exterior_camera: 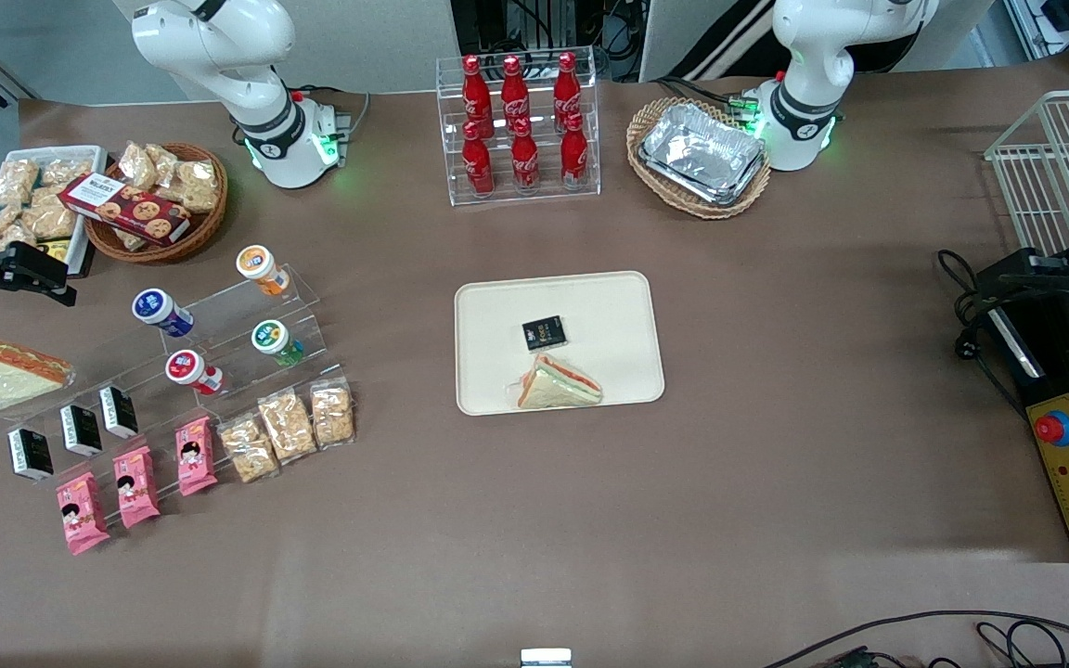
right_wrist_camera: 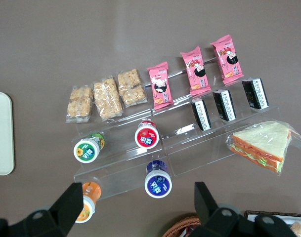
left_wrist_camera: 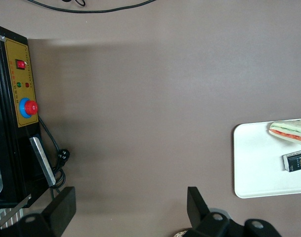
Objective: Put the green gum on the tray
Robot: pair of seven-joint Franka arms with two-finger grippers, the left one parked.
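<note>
Four small bottles sit on a clear stepped stand; the green gum (exterior_camera: 272, 338) (right_wrist_camera: 88, 149) is the one nearest the tray (exterior_camera: 488, 306). The gripper (right_wrist_camera: 135, 207) hovers above the stand, jaws spread and seemingly empty. On the tray lie a sandwich (exterior_camera: 558, 383) and a black packet (exterior_camera: 544, 333).

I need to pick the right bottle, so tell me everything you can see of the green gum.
The green gum is a small green bottle with a round white-rimmed lid bearing a green label. It looks like plastic. It sits tilted on the clear stepped stand, lid toward the front camera, nearer that camera than the orange bottle and beside the red-lidded one. Nothing grips it: the gripper hangs open above the stand. It is not yet on the tray.
</note>
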